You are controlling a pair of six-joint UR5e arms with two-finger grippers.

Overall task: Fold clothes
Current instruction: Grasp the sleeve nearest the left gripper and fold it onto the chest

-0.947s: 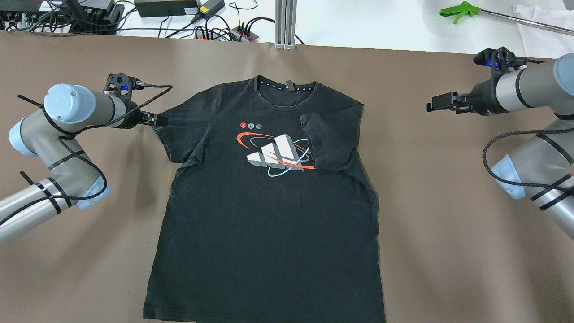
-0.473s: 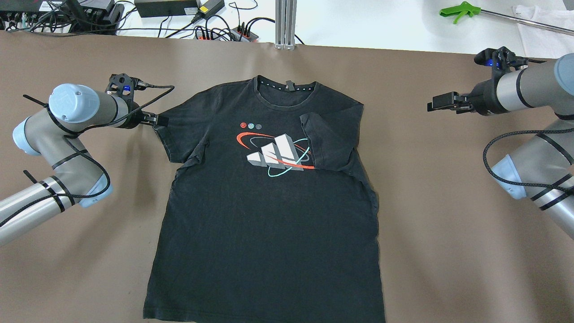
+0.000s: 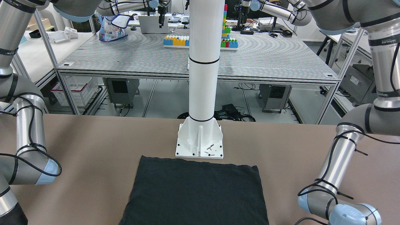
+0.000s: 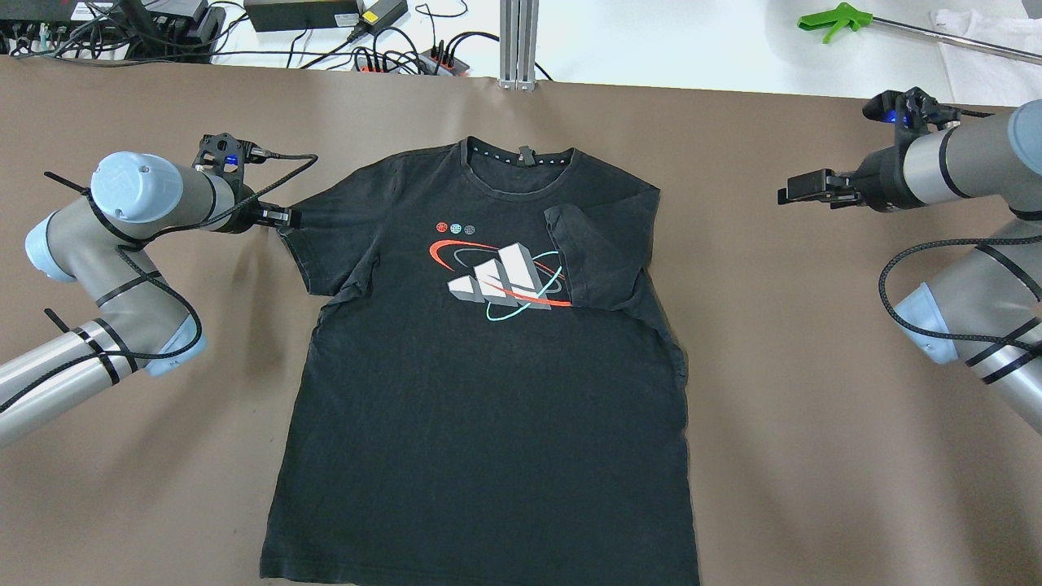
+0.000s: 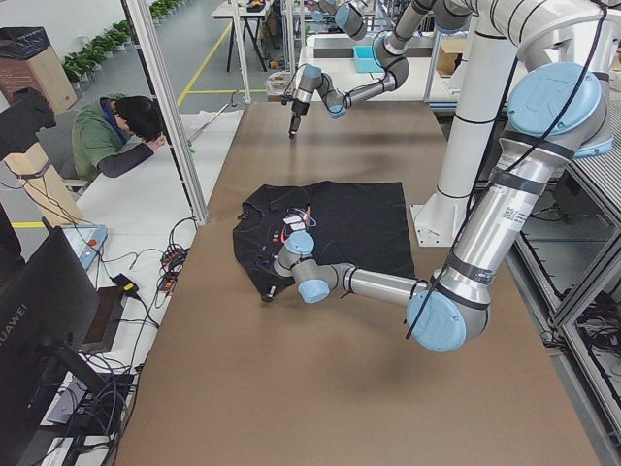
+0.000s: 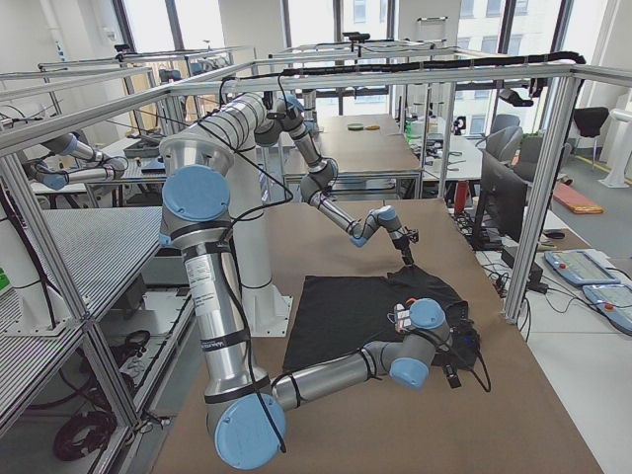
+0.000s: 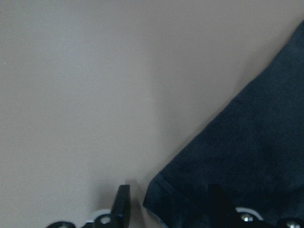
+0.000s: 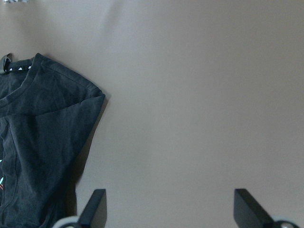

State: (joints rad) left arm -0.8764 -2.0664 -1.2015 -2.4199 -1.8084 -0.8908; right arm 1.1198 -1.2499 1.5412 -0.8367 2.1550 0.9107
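Observation:
The clothes are one black T-shirt (image 4: 488,391) with a red, white and teal chest print, lying flat on the brown table, collar at the far side. Its right sleeve (image 4: 594,252) is folded in over the chest. My left gripper (image 4: 286,218) sits low at the left sleeve's outer corner. In the left wrist view it is open (image 7: 168,199), one finger on bare table and the other over the sleeve cloth (image 7: 247,156). My right gripper (image 4: 783,195) is open over bare table, well right of the shirt, with nothing between its fingers (image 8: 249,206).
A white pillar base (image 3: 200,140) stands just behind the shirt's hem (image 3: 197,193). Power strips and cables (image 4: 391,57), an aluminium post (image 4: 518,41) and a green-handled tool (image 4: 834,18) lie past the table's far edge. A person (image 5: 121,136) sits beside the table.
My left arm's elbow and wrist have shifted slightly to the right while its gripper stays at the sleeve corner. The right arm and the shirt look unchanged.

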